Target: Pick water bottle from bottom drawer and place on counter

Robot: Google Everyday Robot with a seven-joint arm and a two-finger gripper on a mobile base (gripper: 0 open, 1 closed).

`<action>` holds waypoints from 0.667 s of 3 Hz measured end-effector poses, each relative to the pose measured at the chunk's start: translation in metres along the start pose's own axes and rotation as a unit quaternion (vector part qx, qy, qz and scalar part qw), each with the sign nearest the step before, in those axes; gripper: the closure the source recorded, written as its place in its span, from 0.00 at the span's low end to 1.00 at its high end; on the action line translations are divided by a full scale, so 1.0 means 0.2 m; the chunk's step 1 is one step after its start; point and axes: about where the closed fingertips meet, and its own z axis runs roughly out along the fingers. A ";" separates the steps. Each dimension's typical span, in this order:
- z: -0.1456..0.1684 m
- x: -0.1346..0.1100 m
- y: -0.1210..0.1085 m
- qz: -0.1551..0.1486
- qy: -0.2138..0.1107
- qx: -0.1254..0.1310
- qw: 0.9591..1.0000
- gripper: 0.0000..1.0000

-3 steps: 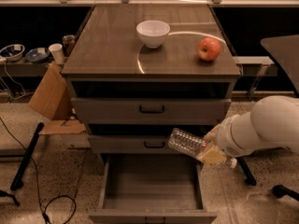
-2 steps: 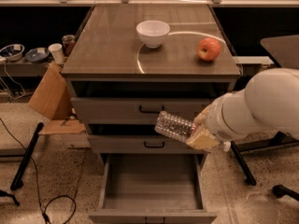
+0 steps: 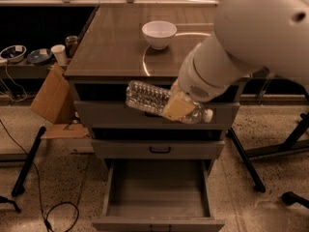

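Pincer (image 3: 179,106) clenched on the water bottle (image 3: 145,96), with one tan finger pad lying across the bottle's cap half and the other finger hidden behind it. It hangs in front of the cabinet's top drawer front (image 3: 96,114), just below the front edge of the worktop (image 3: 116,47).

Change over the last second: the bottle was lower, level with the middle drawer (image 3: 120,149) and off to the right. Now it is up a drawer height and nearer centre, and the arm (image 3: 251,37) has swung in large over the right side of the worktop, hiding the red apple that showed there before. The lift out of the bottom drawer (image 3: 157,190) looks done. The drawer is pulled open, its floor bare, and the bottle is well clear above it. What's left, by my read, is the last bit of rise over the worktop edge, then carry in and set down.

Bottle relative to pincer: held nearly flat, slightly tilted, with the clear ribbed base sticking out left and a touch higher. The white cap (image 3: 207,115) pokes out right and lower, just past the finger. So the grasp is off-centre, toward the neck end.

Further out, a white bowl (image 3: 159,34) sits mid-worktop, well apart from the bottle. There's bare surface left of it and in front of it — likely room for placing.
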 end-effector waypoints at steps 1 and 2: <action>-0.05 -0.31 -0.14 0.034 -0.018 -0.048 0.998 1.00; -0.06 -0.31 -0.14 0.034 -0.018 -0.047 0.998 1.00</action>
